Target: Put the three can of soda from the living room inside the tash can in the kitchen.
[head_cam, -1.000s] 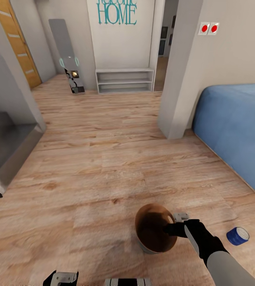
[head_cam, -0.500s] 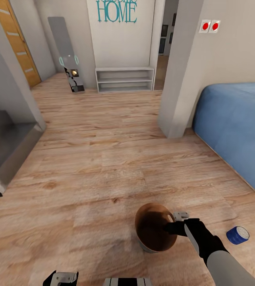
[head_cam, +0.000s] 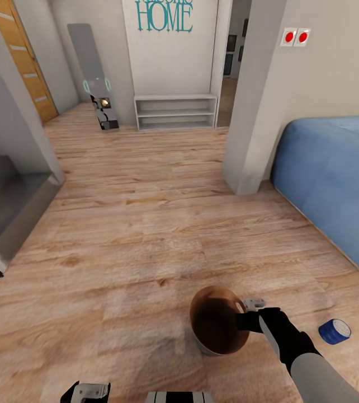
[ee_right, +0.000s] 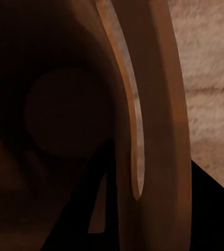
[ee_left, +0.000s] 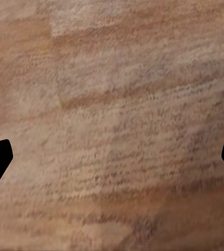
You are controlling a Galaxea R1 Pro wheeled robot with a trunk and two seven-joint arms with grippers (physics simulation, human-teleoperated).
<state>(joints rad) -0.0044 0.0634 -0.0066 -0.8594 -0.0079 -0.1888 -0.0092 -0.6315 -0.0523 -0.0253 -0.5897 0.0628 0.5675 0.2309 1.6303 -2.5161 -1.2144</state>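
Head view: tash can (head_cam: 216, 324) stands upright on the wood plank floor (head_cam: 146, 235), near centre. Right gripper (head_cam: 245, 314) sits at its right rim; right wrist view shows the tan rim (ee_right: 159, 104) running between the fingers, apparently clamped on it, though contact is dim. Dark blue can of soda (head_cam: 334, 331) stands upright to the right, apart from the bin. Left gripper (ee_left: 112, 162) hangs over bare floor, fingers wide apart. Blue sofa (head_cam: 336, 179) far right.
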